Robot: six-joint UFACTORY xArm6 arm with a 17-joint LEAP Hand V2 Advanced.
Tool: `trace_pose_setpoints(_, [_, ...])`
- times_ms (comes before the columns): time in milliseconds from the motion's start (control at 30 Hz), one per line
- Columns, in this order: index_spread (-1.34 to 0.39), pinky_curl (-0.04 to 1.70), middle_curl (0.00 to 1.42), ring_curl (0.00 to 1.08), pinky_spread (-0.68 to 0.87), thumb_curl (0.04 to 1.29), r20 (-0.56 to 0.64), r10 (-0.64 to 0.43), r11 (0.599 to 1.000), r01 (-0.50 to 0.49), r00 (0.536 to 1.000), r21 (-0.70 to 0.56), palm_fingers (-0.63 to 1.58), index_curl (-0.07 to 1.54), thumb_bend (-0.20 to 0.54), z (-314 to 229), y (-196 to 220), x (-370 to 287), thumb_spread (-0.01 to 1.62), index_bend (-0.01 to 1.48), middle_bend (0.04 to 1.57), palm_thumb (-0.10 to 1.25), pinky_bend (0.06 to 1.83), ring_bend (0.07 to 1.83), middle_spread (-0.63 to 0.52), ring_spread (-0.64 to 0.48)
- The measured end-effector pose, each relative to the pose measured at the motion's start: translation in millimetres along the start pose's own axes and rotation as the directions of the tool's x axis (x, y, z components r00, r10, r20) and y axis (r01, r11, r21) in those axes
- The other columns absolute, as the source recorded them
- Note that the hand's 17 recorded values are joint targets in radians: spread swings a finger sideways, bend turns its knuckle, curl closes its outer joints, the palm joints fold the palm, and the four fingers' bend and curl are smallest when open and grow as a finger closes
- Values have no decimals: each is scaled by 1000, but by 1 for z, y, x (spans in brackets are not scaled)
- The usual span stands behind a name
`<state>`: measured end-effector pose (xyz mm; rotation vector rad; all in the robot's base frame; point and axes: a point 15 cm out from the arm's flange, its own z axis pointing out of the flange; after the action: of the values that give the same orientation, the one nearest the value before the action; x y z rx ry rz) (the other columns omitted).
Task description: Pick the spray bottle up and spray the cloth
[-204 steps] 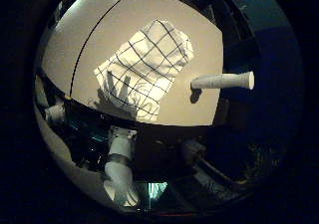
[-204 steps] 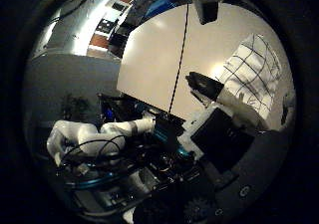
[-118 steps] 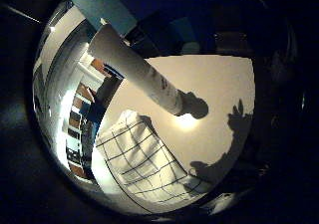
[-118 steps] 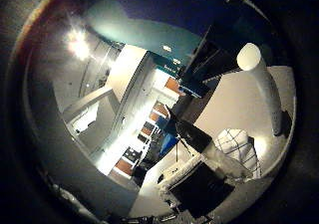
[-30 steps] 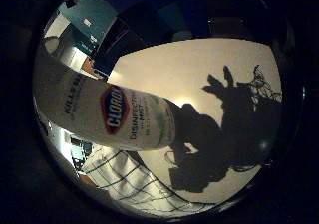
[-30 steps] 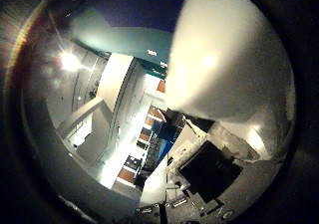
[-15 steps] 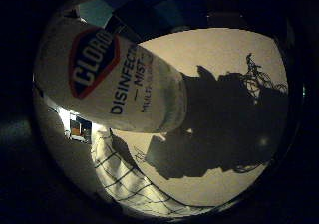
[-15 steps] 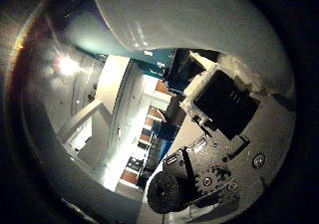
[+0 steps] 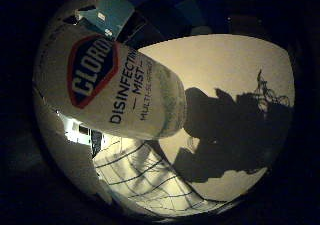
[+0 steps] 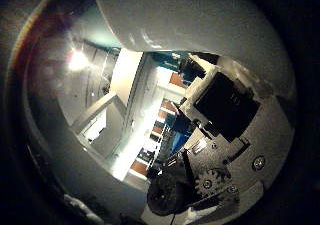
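Observation:
The white spray bottle [image 9: 115,90], with a red and blue label, stands upright on the pale table [image 9: 225,65] and fills much of the little finger side view, so it is close to the palm. Its smooth white body [image 10: 200,20] also looms across the thumb side view. Black, white and geared parts of my hand [image 10: 225,135] sit right beside that body. The white cloth [image 9: 145,177] with a dark grid pattern lies crumpled on the table next to the bottle's base. The bottle's top is out of view.
A dark shadow [image 9: 235,130] of the hand and bottle falls on the table beside the bottle. The table's far edge [image 9: 200,37] curves behind it, with a mostly dark background [image 9: 112,12] beyond. The thumb side view shows a lit room with shelves [image 10: 150,130].
The palm has come in from above the table to close beside the bottle, which has grown to fill both views. Over the last second the hand's black and geared parts came up against it.

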<state>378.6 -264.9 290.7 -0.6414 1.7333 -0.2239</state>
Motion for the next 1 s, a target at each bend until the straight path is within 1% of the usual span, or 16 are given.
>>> trace_pose_setpoints(133, [-193,606,610,523,-253,528,46,-70,989,75,997,-127,1300,661,-10,-6,21,-20,1028,1013,1171,1102,1192,1335,-88,-162])
trace_pose_setpoints(233, [-191,635,602,529,-237,563,53,-128,965,136,990,-223,1283,655,-13,-12,31,-34,1023,1042,1199,1090,1208,1365,-88,-163])
trace_pose_setpoints(333, [-191,656,593,528,-229,592,56,-153,935,162,987,-314,1273,650,-11,-16,40,-47,1021,1064,1215,1089,1212,1380,-97,-163])
trace_pose_setpoints(433, [-190,675,586,527,-220,618,72,-188,886,201,980,-417,1265,642,-12,-14,53,-65,1022,1078,1232,1078,1211,1393,-99,-163])
trace_pose_setpoints(500, [-190,683,583,527,-219,628,83,-215,836,227,973,-499,1263,641,-12,-11,67,-76,1023,1086,1237,1076,1208,1396,-100,-163])
trace_pose_setpoints(567, [-189,695,579,526,-219,643,98,-248,777,258,964,-574,1259,637,-10,-9,80,-87,1023,1093,1246,1077,1201,1400,-100,-163])
trace_pose_setpoints(667, [-189,707,572,524,-221,658,129,-306,656,308,943,-689,1259,633,-12,-7,102,-105,1023,1097,1255,1076,1192,1402,-99,-162])
trace_pose_setpoints(767, [-187,720,565,524,-223,671,158,-363,544,347,918,-764,1260,627,-12,-5,114,-121,1024,1104,1260,1074,1183,1406,-99,-163])
trace_pose_setpoints(933, [-187,740,557,523,-226,684,187,-447,370,371,875,-852,1259,623,-12,0,128,-131,1025,1113,1265,1071,1177,1410,-98,-163])
trace_pose_setpoints(1000, [-187,749,556,522,-227,688,196,-487,294,371,851,-881,1259,621,-12,1,133,-131,1025,1115,1271,1070,1172,1412,-98,-163])
